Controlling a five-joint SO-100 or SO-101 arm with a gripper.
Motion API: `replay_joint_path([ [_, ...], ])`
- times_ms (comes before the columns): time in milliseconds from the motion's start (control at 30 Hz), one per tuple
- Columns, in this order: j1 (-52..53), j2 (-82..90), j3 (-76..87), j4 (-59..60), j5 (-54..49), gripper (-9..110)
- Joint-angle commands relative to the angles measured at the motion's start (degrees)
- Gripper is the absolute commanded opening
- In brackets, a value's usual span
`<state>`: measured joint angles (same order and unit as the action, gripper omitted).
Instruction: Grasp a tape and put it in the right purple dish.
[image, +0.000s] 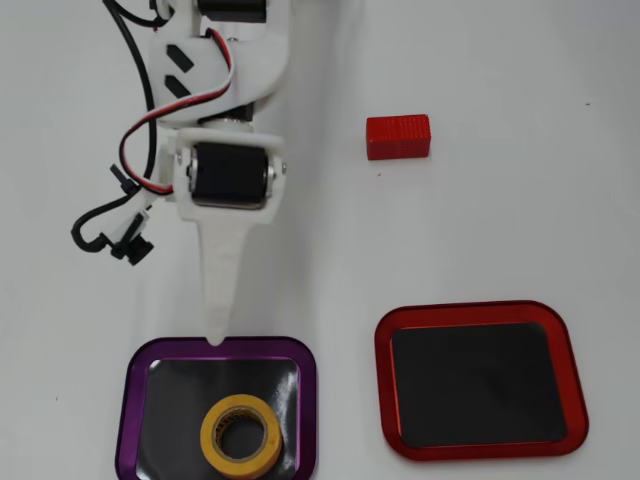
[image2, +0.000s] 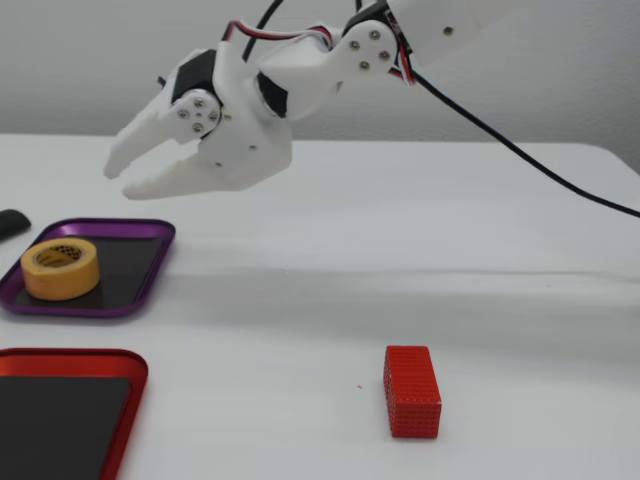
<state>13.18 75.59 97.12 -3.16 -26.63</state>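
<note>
The yellow tape (image: 241, 437) (image2: 61, 268) lies flat inside the purple dish (image: 134, 366) (image2: 140, 293), toward its near edge in the overhead view. My white gripper (image: 213, 338) (image2: 120, 175) hangs open in the air above the dish's far rim, with nothing between its fingers. In the fixed view it is well above the table, up and to the right of the tape.
A red-rimmed tray (image: 480, 315) (image2: 90, 357) with a black inside sits beside the purple dish. A red rectangular block (image: 398, 137) (image2: 411, 391) lies apart on the white table. Black and red cables (image: 135, 165) hang by the arm. A dark object (image2: 10, 223) shows at the fixed view's left edge.
</note>
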Motion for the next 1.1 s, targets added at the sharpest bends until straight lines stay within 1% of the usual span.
replay_joint_path([
  [0,0.4,6.4,-1.1,0.6,0.4,7],
  [133,-0.4,16.5,1.9,9.1,1.2,11],
  [233,-0.4,26.2,3.8,17.8,8.1,13],
  [467,-0.4,48.3,10.0,42.5,23.6,18],
  [567,-0.4,58.4,15.7,51.4,26.8,18],
  [667,-0.4,69.0,23.3,58.4,27.4,18],
  [800,-0.4,84.1,35.4,63.6,27.4,18],
  [1067,-0.4,112.0,59.5,69.3,27.2,18],
])
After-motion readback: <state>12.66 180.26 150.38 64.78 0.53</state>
